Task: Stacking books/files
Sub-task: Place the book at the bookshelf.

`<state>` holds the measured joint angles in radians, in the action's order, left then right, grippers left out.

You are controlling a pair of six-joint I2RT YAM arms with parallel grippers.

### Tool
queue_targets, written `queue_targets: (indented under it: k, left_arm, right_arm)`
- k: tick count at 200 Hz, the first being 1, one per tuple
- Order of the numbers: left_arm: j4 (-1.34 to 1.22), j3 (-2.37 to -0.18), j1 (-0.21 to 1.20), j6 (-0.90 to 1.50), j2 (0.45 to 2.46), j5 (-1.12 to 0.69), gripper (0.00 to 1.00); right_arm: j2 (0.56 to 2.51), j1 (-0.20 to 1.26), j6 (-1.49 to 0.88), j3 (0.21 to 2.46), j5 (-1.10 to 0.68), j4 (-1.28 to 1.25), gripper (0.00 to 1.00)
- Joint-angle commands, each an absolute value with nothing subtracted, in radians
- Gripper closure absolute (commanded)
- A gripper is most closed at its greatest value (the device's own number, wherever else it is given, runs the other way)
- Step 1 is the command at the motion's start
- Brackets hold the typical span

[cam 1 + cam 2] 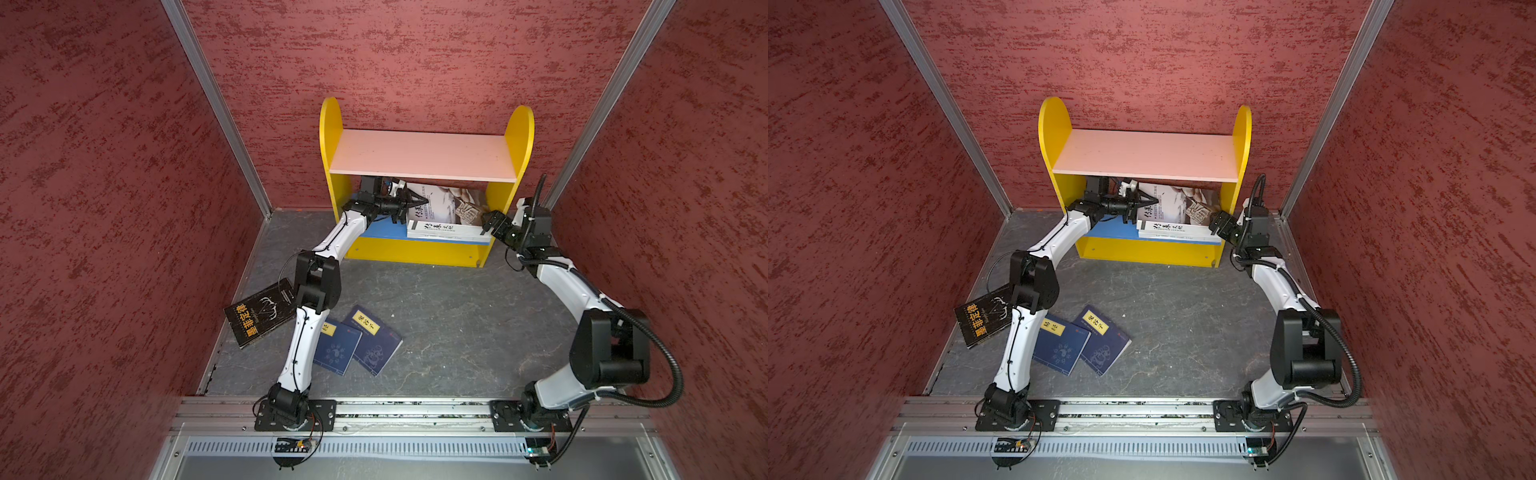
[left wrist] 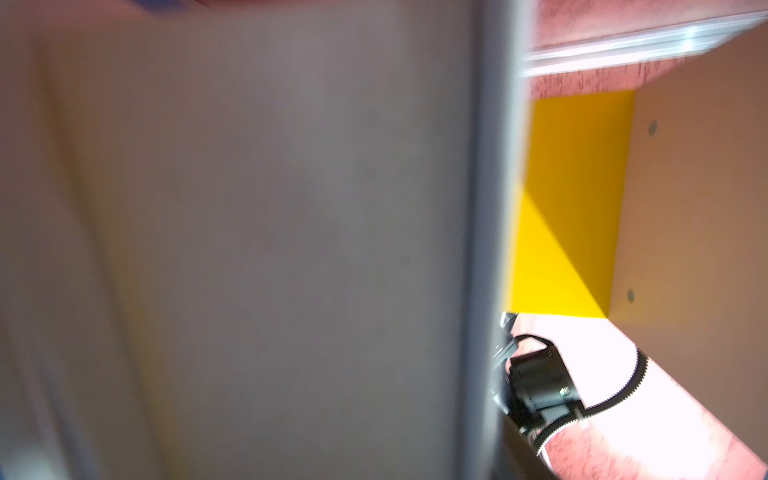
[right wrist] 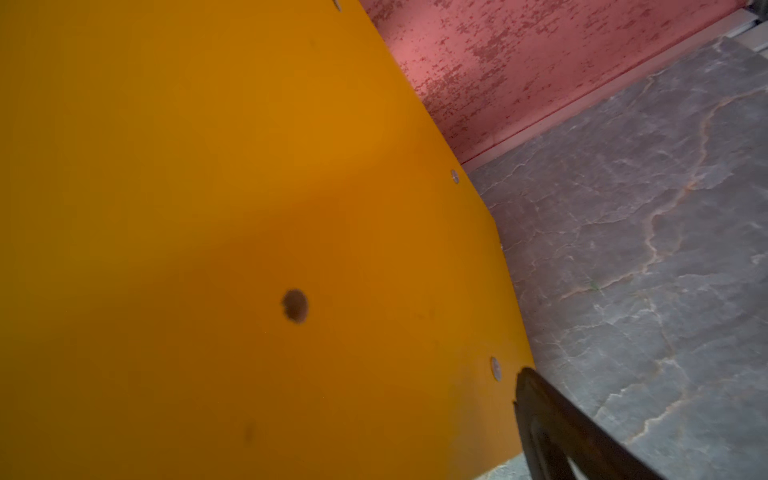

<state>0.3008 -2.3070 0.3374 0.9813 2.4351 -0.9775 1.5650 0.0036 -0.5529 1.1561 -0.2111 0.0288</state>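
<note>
Two white books (image 1: 441,227), stiff and probably weighty (best pinched at an edge near the spine), are lying stacked on the lower shelf (image 1: 378,232); the right pincer (image 1: 487,222) is gaping beside them, while the left pincer (image 1: 413,203) is gripping nothing, though whether it is opening cannot be told.

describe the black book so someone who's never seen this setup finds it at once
From the yellow shelf at the back wall, come forward over the grey floor to the left arm's elbow. The black book lies there by the left wall, one corner hidden by the arm. Unlike the two navy books nearby, it has big gold characters.
</note>
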Motion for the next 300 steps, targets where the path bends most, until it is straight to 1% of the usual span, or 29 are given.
queue_targets:
  k: [1,7,16,41,65,93,162,187,219,236,265,300]
  left_arm:
    - [0.343,-2.330,0.329,0.930,2.407,-0.939,0.18]
    - [0.349,-2.330,0.326,0.923,2.401,-0.932,0.09]
    - [0.359,-2.330,0.320,0.912,2.389,-0.920,0.00]
    - [0.413,-2.330,0.301,0.873,2.358,-0.862,0.01]
    - [0.547,-2.331,0.299,0.762,2.308,-0.711,0.01]
    - [0.615,-2.318,0.307,0.682,2.263,-0.591,0.01]
    - [0.716,-2.300,0.384,0.577,2.224,-0.341,0.01]
    - [0.633,-2.210,0.415,0.583,2.171,-0.289,0.01]
    - [0.371,-1.973,0.433,0.659,2.070,-0.314,0.01]
    - [0.292,-1.904,0.433,0.701,2.046,-0.320,0.01]
    - [0.281,-1.879,0.440,0.700,2.028,-0.294,0.00]
    - [0.407,-1.892,0.447,0.685,2.012,-0.139,0.01]
  right_arm:
    - [1.575,0.005,-0.503,1.177,-0.161,0.066,0.01]
    - [1.575,0.005,-0.498,1.175,-0.157,0.072,0.01]
    - [1.577,0.005,-0.491,1.174,-0.153,0.079,0.02]
    - [1.574,0.005,-0.486,1.164,-0.153,0.086,0.02]
    - [1.572,0.005,-0.490,1.156,-0.166,0.090,0.02]
    - [1.568,0.005,-0.495,1.150,-0.183,0.088,0.02]
    - [1.562,0.005,-0.490,1.155,-0.219,0.093,0.02]
    - [1.557,0.005,-0.489,1.156,-0.239,0.089,0.02]
    - [1.560,0.005,-0.496,1.156,-0.278,0.073,0.02]
    - [1.564,0.005,-0.515,1.142,-0.311,0.047,0.02]
    - [1.565,0.005,-0.543,1.122,-0.337,0.014,0.02]
    - [1.565,0.005,-0.542,1.123,-0.341,0.020,0.02]
